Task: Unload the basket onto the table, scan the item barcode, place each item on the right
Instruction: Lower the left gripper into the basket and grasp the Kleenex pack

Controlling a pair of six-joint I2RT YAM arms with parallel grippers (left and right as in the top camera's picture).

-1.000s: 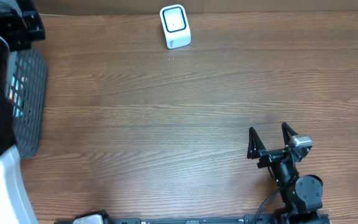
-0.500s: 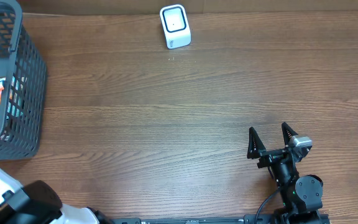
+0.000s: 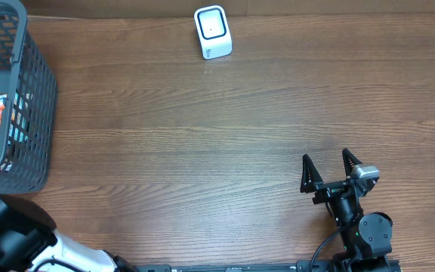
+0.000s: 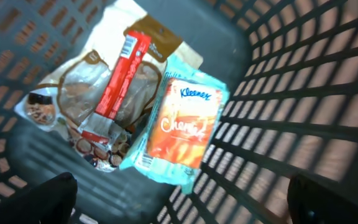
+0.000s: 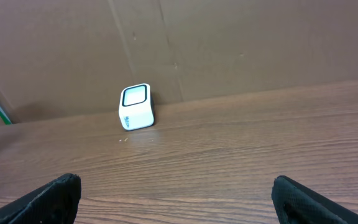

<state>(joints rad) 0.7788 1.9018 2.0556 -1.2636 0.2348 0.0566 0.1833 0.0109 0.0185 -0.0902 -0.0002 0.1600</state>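
basket [image 3: 38, 91] holding tissue pack [image 4: 182, 127], left gripper [image 4: 182, 204] above it, jaws apart, empty, right gripper [image 3: 327, 172] likewise, facing scanner [image 3: 212, 32]

Mock shop checkout: barcode scanner [image 3: 213, 32], grocery basket [image 3: 40, 113] on wood table [image 3: 202, 151], cardboard backdrop [image 5: 229, 43]

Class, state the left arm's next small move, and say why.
Probably lower the open left pincer into the basket onto the Kleenex pack: it lies uncovered and unheld, and nothing is at the scanner yet.
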